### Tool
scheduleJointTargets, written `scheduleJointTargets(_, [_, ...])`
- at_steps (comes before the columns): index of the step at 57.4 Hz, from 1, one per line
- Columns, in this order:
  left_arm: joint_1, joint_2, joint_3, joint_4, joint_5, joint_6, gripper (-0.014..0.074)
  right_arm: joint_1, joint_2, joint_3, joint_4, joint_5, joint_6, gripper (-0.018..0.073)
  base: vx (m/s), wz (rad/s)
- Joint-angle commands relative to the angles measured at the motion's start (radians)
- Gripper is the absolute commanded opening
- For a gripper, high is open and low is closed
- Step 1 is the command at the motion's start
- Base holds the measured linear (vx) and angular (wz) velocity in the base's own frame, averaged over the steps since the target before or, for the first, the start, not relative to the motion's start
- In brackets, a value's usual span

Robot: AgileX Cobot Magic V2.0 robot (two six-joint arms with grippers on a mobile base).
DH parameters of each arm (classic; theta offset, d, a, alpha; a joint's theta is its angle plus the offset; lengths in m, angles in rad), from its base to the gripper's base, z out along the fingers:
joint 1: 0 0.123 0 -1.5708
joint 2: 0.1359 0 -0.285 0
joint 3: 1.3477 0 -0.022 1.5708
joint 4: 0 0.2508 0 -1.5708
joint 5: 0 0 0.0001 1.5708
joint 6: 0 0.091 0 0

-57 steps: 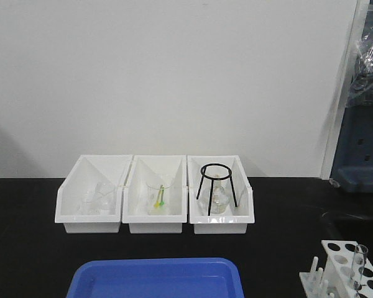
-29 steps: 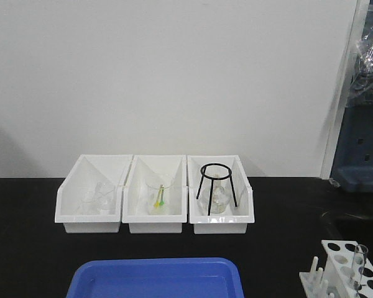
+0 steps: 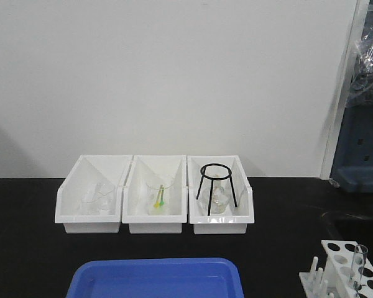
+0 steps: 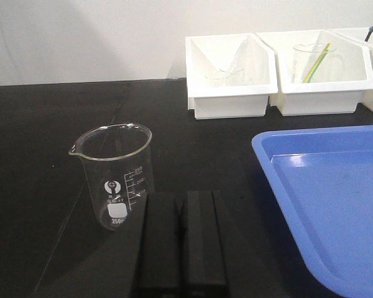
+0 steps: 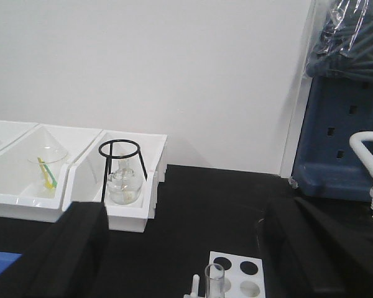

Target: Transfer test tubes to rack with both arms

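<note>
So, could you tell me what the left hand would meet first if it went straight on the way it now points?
Probably nothing soon: the left hand, closed, points over bare black table. The beaker lies left of its line, the blue tray right. Farther on, the leftmost white bin looks first, though depth is unclear.

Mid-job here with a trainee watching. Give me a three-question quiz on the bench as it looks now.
1. True or false: a test tube already stands in the rack.
2. Which white bin holds the black tripod stand: left, middle or right?
3. Left wrist view: what stands beside the left end effector: A) beaker B) funnel C) bottle?

Key: 1 true; 2 right; 3 A.
</note>
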Motion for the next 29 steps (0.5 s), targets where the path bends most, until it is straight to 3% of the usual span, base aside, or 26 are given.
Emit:
scheduleJointTargets(1, [0.003,-0.012,-0.026,-0.012,-0.086,-0.006,-0.0004,-0.008,-0.001,-0.032,-0.008,-0.08,-0.004,0.0574,0.0,0.0])
scheduleJointTargets(29, [0.003,-0.012,-0.026,-0.012,-0.085,-0.006,-0.0004,-0.006,-0.008,-0.032,-0.008,-0.077,-0.004,0.0574,0.0,0.0])
